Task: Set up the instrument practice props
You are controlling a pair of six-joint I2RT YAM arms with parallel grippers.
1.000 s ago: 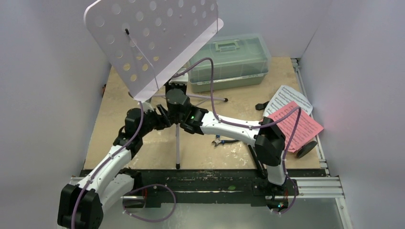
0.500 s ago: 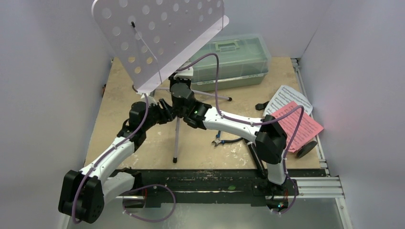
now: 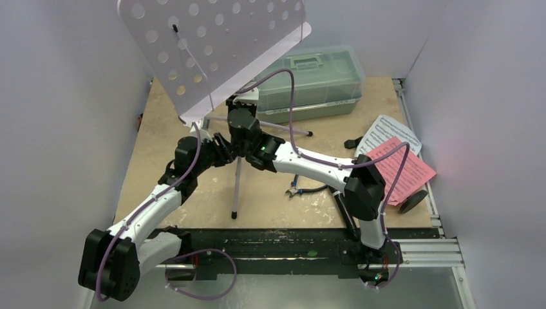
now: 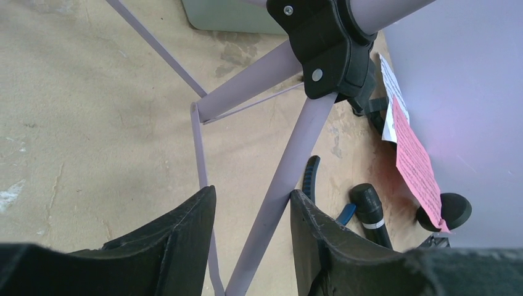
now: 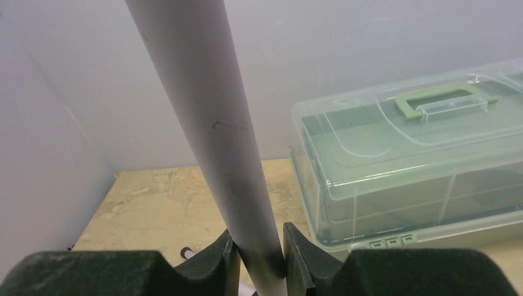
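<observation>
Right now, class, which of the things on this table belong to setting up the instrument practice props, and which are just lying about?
Belong to the job:
pale lilac perforated music stand
pink sheet of music
white sheet of music
black microphone
black round-based stand

Just lying about:
translucent green lidded toolbox
blue-handled pliers

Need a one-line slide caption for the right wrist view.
Right pincer clamped on the lilac music stand pole, green toolbox on the table behind.
</observation>
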